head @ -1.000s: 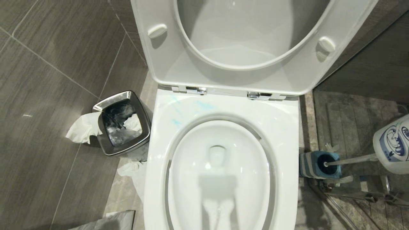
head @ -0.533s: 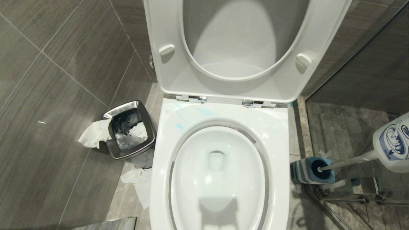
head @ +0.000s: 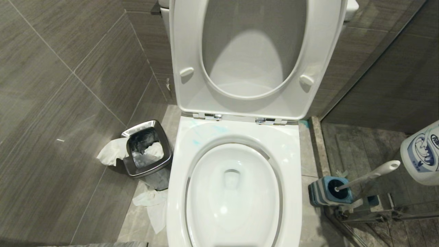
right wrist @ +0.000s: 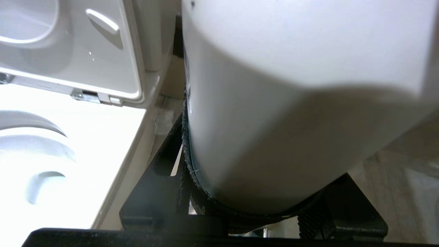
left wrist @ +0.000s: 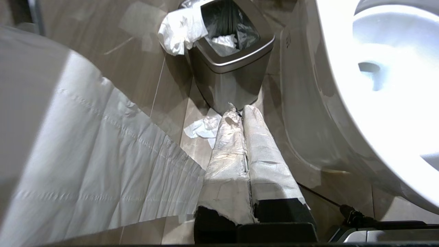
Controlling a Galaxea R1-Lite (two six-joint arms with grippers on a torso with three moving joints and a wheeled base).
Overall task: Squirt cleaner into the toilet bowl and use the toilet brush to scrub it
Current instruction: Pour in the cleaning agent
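The toilet bowl stands open in the middle of the head view, with pale blue smears on the rim behind it. At that view's right edge hangs the cleaner, a white bottle with a blue label. In the right wrist view my right gripper is shut on the cleaner, beside the toilet bowl. The toilet brush leans in its blue-and-grey holder on the floor right of the toilet. My left gripper is shut and empty, low beside the toilet bowl.
The seat and lid are raised. A steel waste bin with tissue hanging out stands left of the toilet, with more tissue on the floor. A metal rack lies right of the holder. A stitched white cloth hangs near my left gripper.
The camera has tilted up, so the toilet, bin and holder sit lower in the picture and more of the raised seat shows. The cleaner stays at the right edge.
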